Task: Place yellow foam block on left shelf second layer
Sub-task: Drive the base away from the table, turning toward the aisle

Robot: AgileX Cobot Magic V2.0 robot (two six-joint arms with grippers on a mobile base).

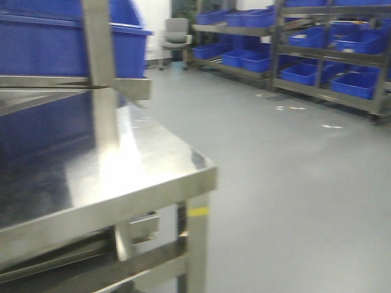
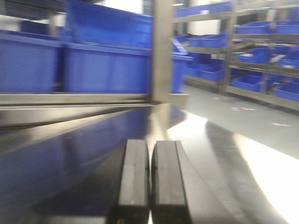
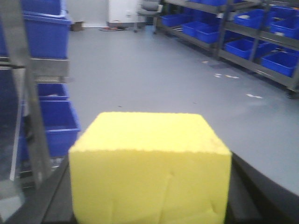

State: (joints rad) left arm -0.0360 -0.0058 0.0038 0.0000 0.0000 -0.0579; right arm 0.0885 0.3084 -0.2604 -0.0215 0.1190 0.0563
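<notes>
- We are finding the yellow foam block (image 3: 149, 172) only in the right wrist view. There it is filling the lower middle of the picture, resting on no surface, with the grey floor (image 3: 154, 70) stretching out beyond it.
- The right gripper (image 3: 149, 200) is pinching the block, with its dark fingers (image 3: 261, 196) lying against the left and right faces. The block's top face is sitting level.
- Left of the block in that same view, a steel upright (image 3: 28, 116) is rising, with blue bins (image 3: 46, 37) stacked behind and below it.
- Only the left wrist view is showing us the left gripper (image 2: 150, 149). Its two black fingers are nearly together with nothing between them, held well above the shiny steel table (image 2: 224, 154).
- The front view is showing neither gripper nor block. We are looking across the table's near right corner, with a yellow strip (image 1: 198, 211) on the leg beneath that corner.
- Well apart across the floor, storage racks (image 1: 342, 61) are holding more blue trays, and a grey office chair (image 1: 176, 36) is standing at the far wall.
</notes>
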